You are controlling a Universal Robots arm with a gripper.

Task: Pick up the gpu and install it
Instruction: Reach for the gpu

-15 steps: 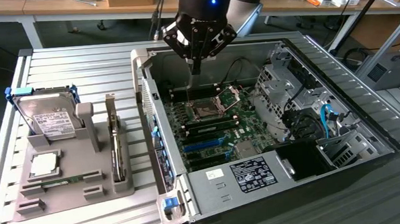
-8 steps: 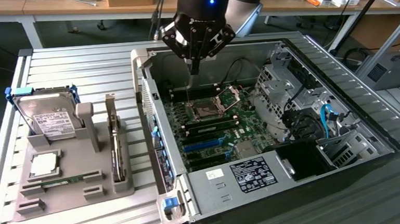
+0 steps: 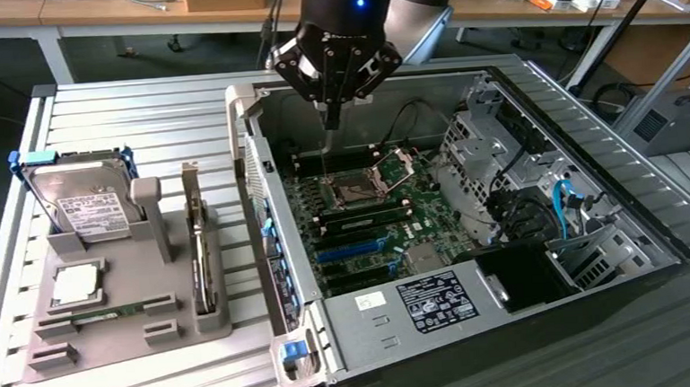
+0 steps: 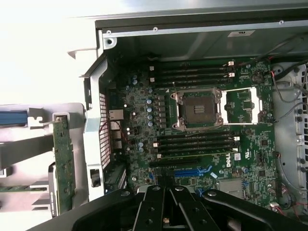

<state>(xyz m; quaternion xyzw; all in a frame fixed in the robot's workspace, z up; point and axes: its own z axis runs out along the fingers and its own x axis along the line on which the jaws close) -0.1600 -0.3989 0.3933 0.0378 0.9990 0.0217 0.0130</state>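
Gripper point(image 3: 330, 115) shut and empty, hovering over the open case point(image 3: 251, 177); gpu point(image 3: 200, 249) stands on edge in the rack point(image 3: 113, 329) outside, toward the exterior view's left, long axis parallel to the case wall.

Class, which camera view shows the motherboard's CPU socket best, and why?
The wrist view: it looks straight down on the CPU socket, with its square outline and metal frame unobstructed. The exterior view shows the socket at a slant, inside the open computer case.
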